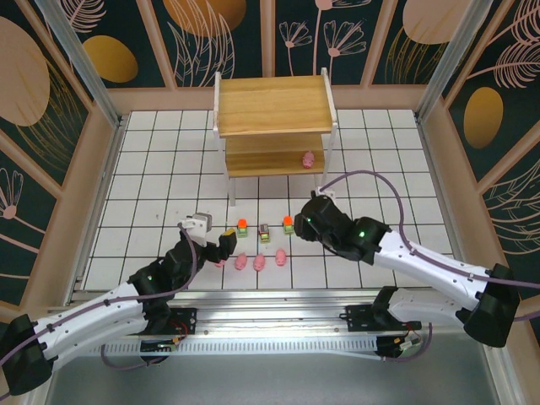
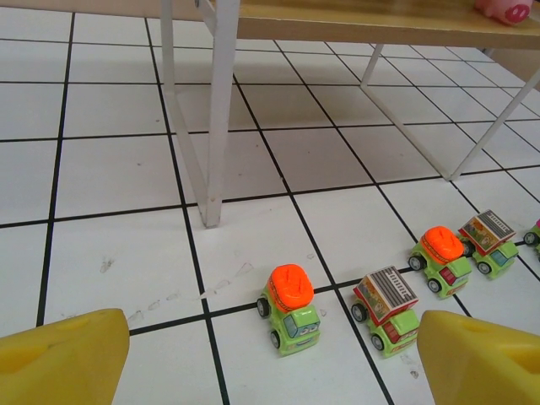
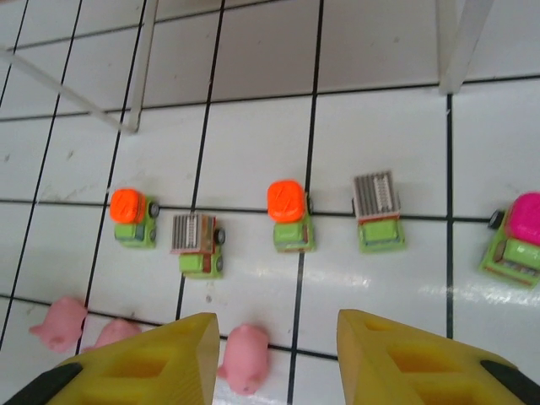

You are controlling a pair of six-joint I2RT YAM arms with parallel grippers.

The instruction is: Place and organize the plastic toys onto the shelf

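Shelf [image 1: 274,105]: at the table's far edge, one pig [image 1: 309,158] on its lower board.
Trucks [image 3: 287,215]: a row mid-table.
Right gripper [image 3: 278,350]: fingers partly open; we centre over one truck before closing.
Left gripper [image 1: 224,245]: fingers spread, empty.

The shelf [image 1: 272,105] stands at the far middle of the table [image 1: 143,177], with a lone pig [image 1: 309,159] lying at the right end of its lower tier. In front of the shelf, five vehicles [image 3: 289,215] sit in a line running left to right across the table, each near the next. The other pigs [image 1: 259,262] lie in a shorter line parallel to the vehicles, just in front of them on the side nearer the arms. The left gripper [image 1: 221,246] sits at the left end of the two lines. The right gripper [image 1: 304,221] hangs over the right end of the vehicle line.
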